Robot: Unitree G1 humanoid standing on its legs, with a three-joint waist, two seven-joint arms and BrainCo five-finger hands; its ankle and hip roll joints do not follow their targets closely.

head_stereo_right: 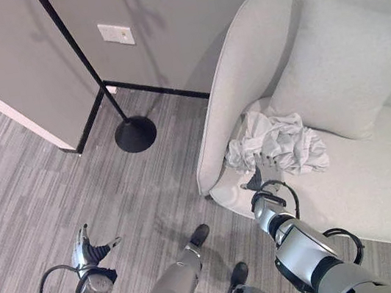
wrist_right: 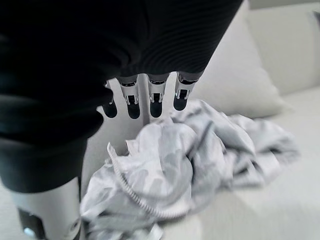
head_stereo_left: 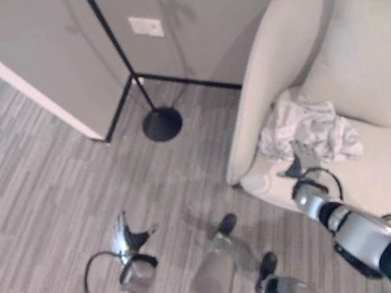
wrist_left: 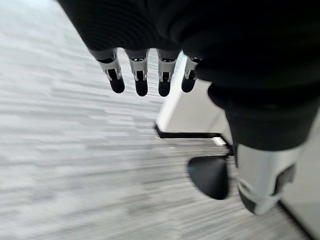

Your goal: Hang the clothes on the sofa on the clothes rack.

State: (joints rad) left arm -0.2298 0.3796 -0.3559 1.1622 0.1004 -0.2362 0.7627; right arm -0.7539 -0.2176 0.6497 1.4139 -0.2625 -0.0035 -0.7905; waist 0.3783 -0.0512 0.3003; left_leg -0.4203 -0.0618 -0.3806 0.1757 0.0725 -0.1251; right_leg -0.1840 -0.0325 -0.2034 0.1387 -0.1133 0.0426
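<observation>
Reach step judged in hand: right hand [head_stereo_right: 255,181], fingers [wrist_right: 156,107] straight and holding nothing, is poised just beside the crumpled clothes [head_stereo_right: 277,145] on the sofa [head_stereo_right: 380,184]; closing on the cloth is needed next, then carrying to the clothes rack [head_stereo_right: 134,134].

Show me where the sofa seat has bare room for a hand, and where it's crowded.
Bare seat lies right of the crumpled clothes, below the cushion. The front edge by the right hand is narrow. Crowded: the corner where the clothes meet cushion and sofa arm.
</observation>
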